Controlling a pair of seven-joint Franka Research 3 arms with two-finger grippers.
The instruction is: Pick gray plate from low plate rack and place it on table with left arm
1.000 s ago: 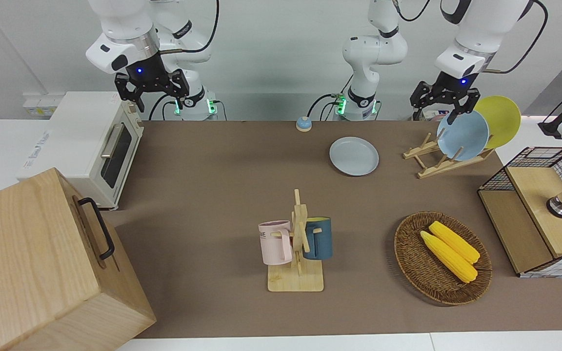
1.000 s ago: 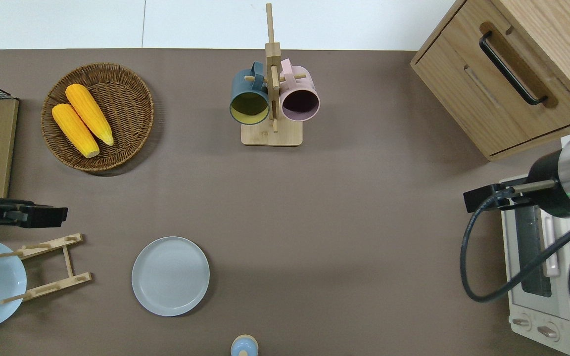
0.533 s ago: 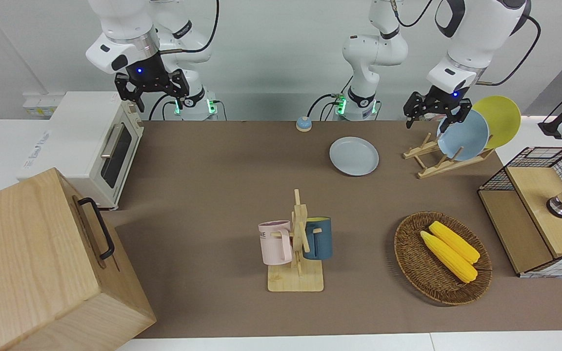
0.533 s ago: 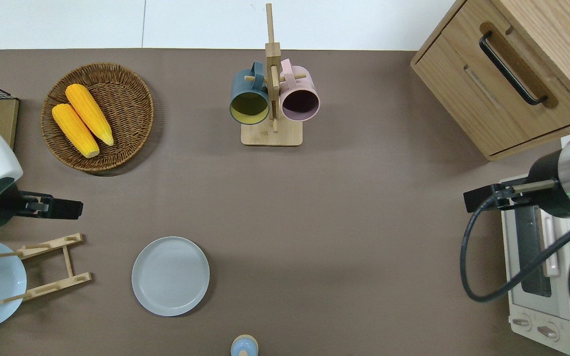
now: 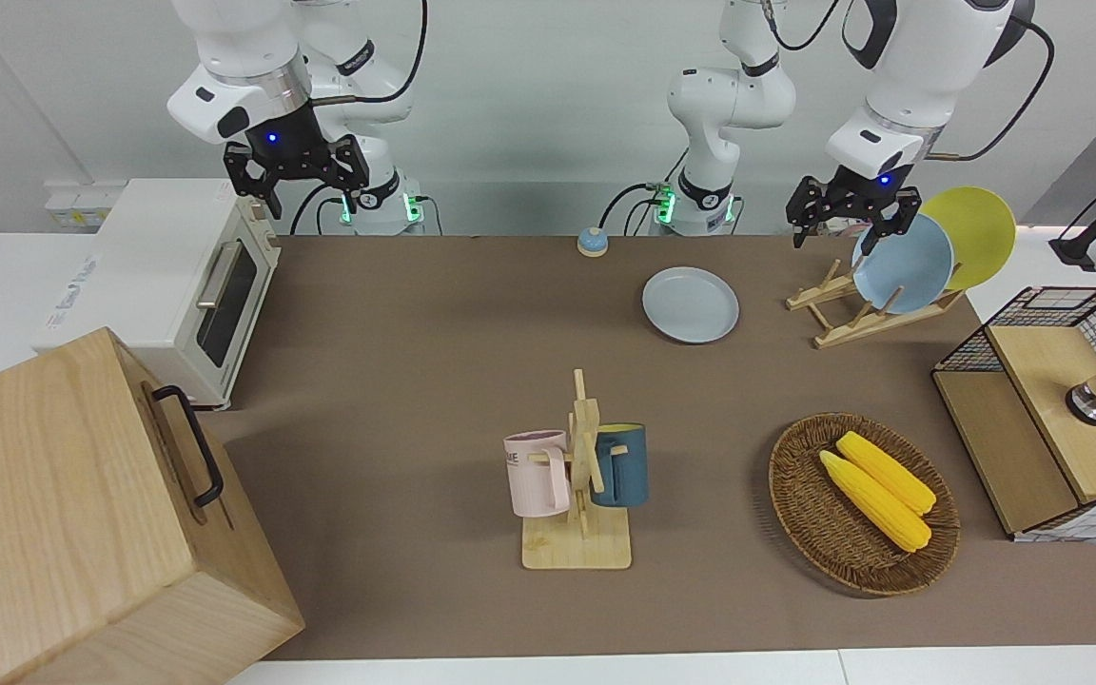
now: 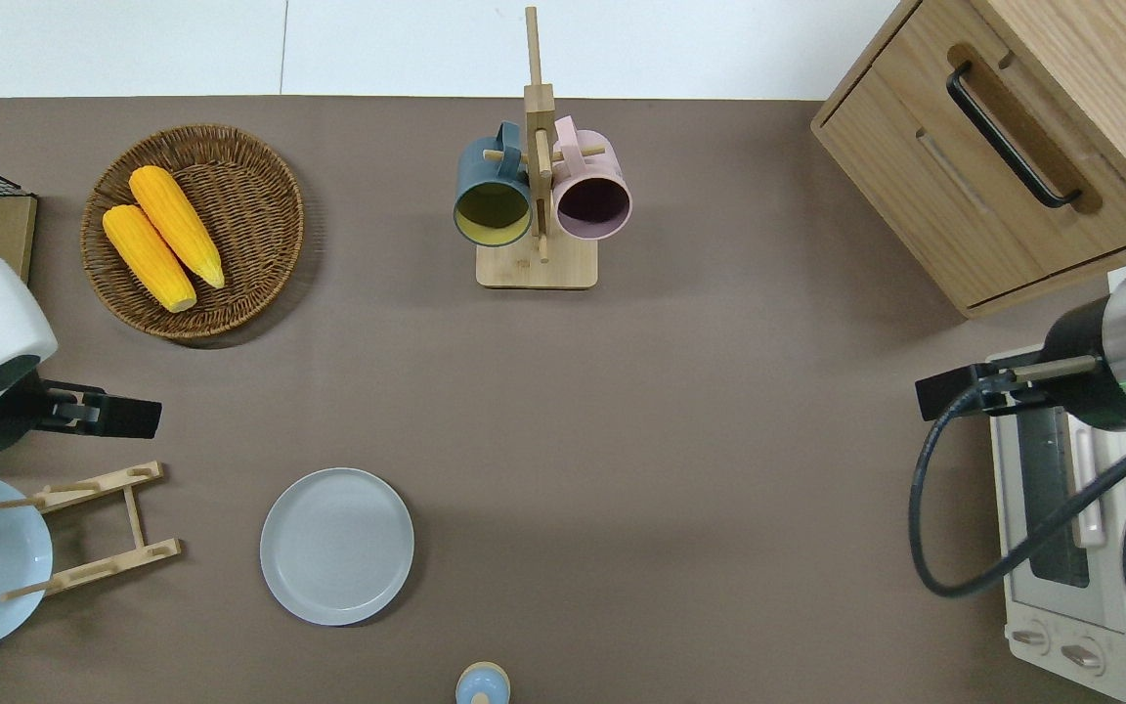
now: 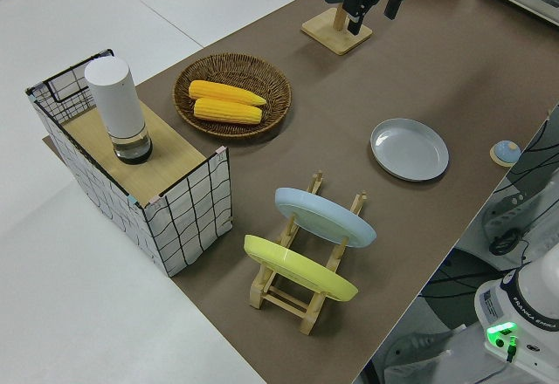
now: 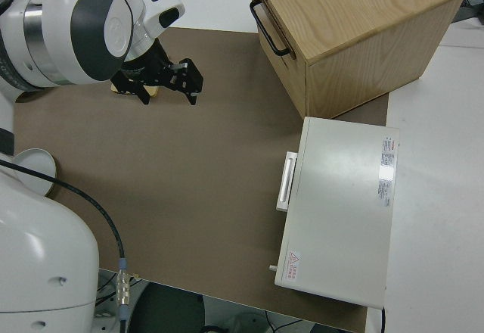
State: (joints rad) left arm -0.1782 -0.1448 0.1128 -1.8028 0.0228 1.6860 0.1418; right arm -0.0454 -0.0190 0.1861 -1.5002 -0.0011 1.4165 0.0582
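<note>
Overhead view: the gray plate (image 6: 336, 546) lies flat on the brown desk (image 6: 680, 469). It sits beside the low plate rack (image 6: 94, 528), a little apart from it, toward the right arm's end of the desk. The rack holds a sky-blue plate (image 5: 902, 264) and a yellow plate (image 5: 976, 233), both leaning on the pegs. The left claw (image 5: 851, 211) hangs up in the air with its two fingers spread apart and nothing between them. From above, it is over bare desk between the rack and the wicker basket (image 6: 194, 231). Two ears of corn (image 6: 162, 237) lie in the basket. A mug stand (image 6: 536, 196) with a pink mug and a dark blue mug stands farther from the robots than the gray plate. The right arm is parked, and its claw (image 5: 293, 169) is open and holds nothing.
</note>
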